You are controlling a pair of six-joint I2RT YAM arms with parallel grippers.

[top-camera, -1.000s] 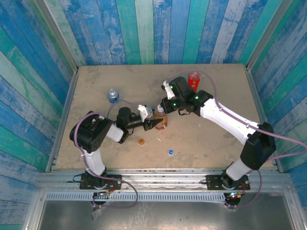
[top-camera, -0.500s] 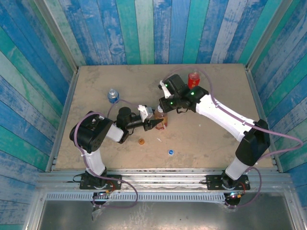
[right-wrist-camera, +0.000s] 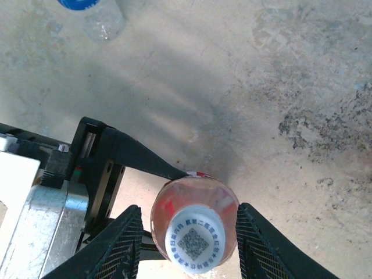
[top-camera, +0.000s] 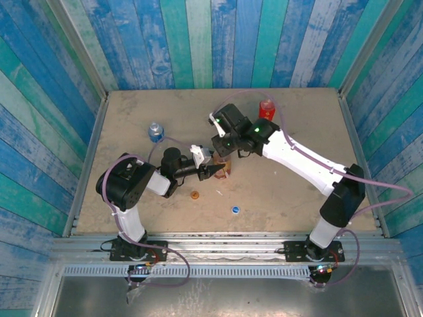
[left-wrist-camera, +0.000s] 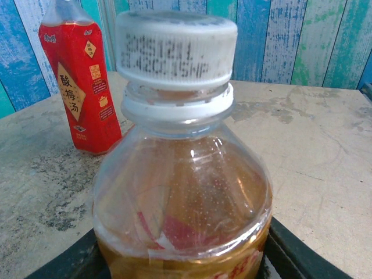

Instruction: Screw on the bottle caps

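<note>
The amber tea bottle (left-wrist-camera: 183, 192) stands upright at mid-table with a white cap (left-wrist-camera: 174, 49) on its neck. My left gripper (top-camera: 220, 171) is shut on its body, its dark fingers (left-wrist-camera: 293, 250) showing at both lower corners of the left wrist view. My right gripper (right-wrist-camera: 189, 206) hovers over the bottle top, open. Its mesh pads (right-wrist-camera: 123, 247) stand either side of the white cap (right-wrist-camera: 195, 244) with a gap on each side. The red bottle (top-camera: 267, 109) stands uncapped at the back. The clear blue-label bottle (top-camera: 155, 131) is back left. An orange cap (top-camera: 194, 195) and a blue cap (top-camera: 234, 209) lie in front.
Blue and green plank walls (top-camera: 198, 39) close in the table (top-camera: 297, 198) on three sides. The red bottle (left-wrist-camera: 81, 87) stands just behind and to one side of the held bottle. The clear bottle (right-wrist-camera: 96, 17) sits beyond my left arm.
My right gripper has opened off the white cap, and its wrist has shifted a little left. The left gripper and the amber bottle have stayed put.
</note>
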